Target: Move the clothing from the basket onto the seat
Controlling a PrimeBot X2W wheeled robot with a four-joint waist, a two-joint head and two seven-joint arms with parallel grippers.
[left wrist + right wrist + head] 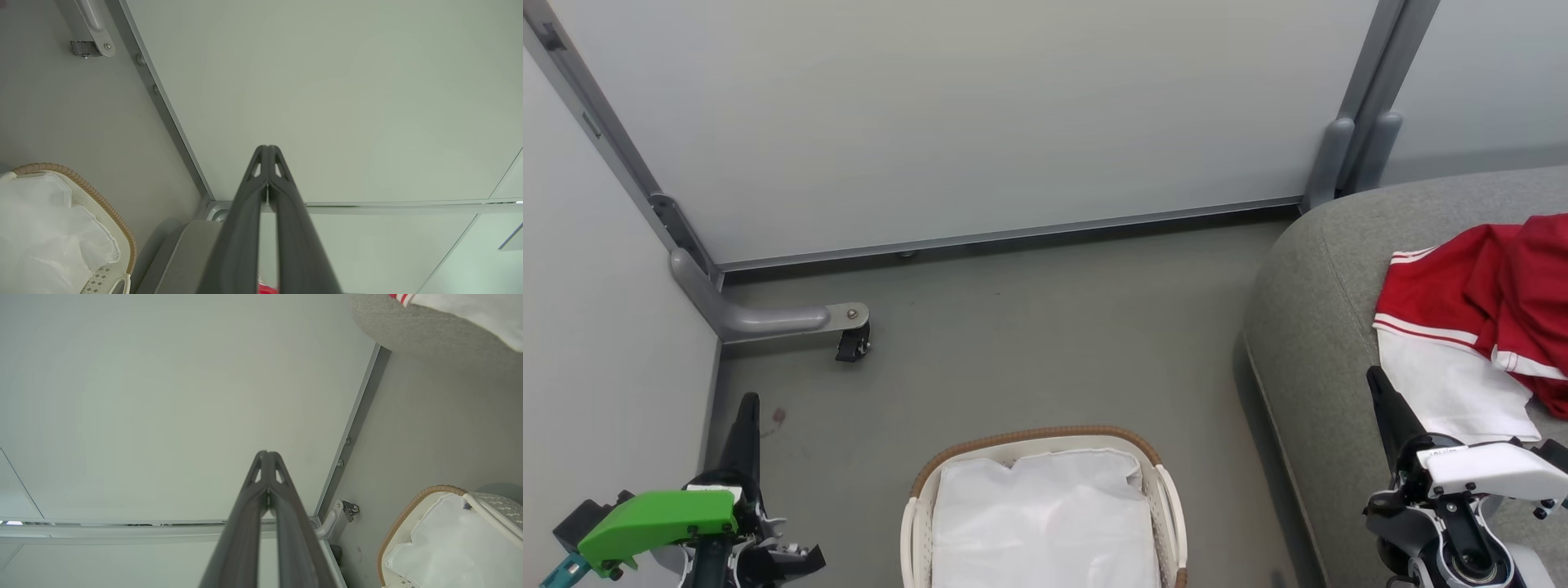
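Note:
The red and white clothing [1478, 327] lies spread on the grey seat [1311, 310] at the right; a white corner of the clothing [466, 310] and the seat [408, 330] also show in the right wrist view. The basket [1160, 469] stands on the floor at bottom centre, with just its white liner [1045, 514] showing inside. My left gripper [750, 400] is shut and empty at the lower left, left of the basket [106, 208]. My right gripper [1374, 374] is shut and empty at the lower right, over the seat's front edge, beside the clothing.
Pale partition panels [980, 114] close off the back and left, on a grey metal foot with a caster [852, 343]. Bare grey floor [1045, 327] lies between the panels, basket and seat.

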